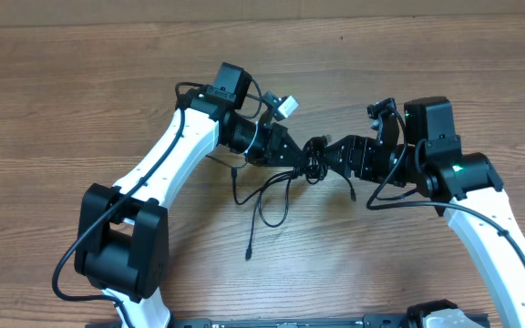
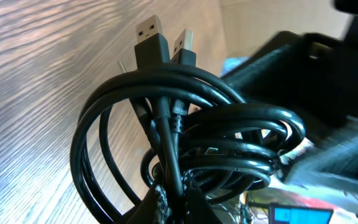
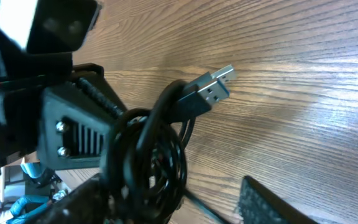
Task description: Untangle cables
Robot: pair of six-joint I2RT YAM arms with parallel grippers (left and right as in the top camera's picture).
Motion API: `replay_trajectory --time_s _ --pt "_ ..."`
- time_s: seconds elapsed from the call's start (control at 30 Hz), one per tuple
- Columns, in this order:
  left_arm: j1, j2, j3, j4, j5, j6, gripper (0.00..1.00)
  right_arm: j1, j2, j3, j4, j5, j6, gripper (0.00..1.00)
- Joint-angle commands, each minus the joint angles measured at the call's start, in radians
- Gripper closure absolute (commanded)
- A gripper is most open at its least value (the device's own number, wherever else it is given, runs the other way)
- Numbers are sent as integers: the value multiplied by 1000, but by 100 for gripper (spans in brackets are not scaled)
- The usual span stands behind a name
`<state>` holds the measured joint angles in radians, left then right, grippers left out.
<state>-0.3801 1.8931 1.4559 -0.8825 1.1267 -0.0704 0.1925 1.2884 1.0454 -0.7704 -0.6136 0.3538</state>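
A: Left end effector (image 1: 299, 153) is clamped tight on the cables (image 1: 315, 162). The whole coiled bundle sits right at its tips, and it looks held up off the table (image 1: 108, 73).

B: And the right end effector (image 1: 335, 157)?

A: Directly opposite, nose to nose with the left one. Its jaws stand apart and the bundle lies between them, hugging one side with a clear gap on the other. Nothing gripped there, as far as I can see.

B: So which arm is nearer?

A: Both are right at the bundle. The left one has it; the right one only frames it.

B: Which way does the bundle run?

A: The coils stand roughly across the line joining the two end effectors. Two plugs (image 3: 213, 90) stick out side by side from the coil, pointing out ahead of the right end effector over the table. The loose tails (image 1: 262, 205) trail down to the table on the left end effector's side, back toward the robot.

B: What does that mean for the next move?

A: My guess is the right one has to close on a single strand or a plug, not the whole coil, and then draw straight away from the left. If it takes everything at once, the knot only tightens.
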Motion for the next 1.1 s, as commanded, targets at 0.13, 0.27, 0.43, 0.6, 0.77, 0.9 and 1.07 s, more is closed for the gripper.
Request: replay_trajectory --time_s 0.13,0.27,0.43,0.6,0.77,0.9,1.07 --pt "-7 3 32 5 98 64 96 5 31 3 6 7 21 46" --pt "-7 3 32 5 98 64 96 5 48 3 11 19 21 65" --pt "-7 3 32 0 105 64 96 5 63 3 30 129 21 94" --pt "-7 3 32 -14 105 75 96 3 63 3 40 355 116 96" --pt "-3 3 32 -60 105 138 96 3 63 3 39 463 144 96" --pt "16 3 32 -88 106 165 96 3 63 3 27 525 145 96" --pt "50 3 32 -120 202 251 96 3 64 3 13 602 145 96"
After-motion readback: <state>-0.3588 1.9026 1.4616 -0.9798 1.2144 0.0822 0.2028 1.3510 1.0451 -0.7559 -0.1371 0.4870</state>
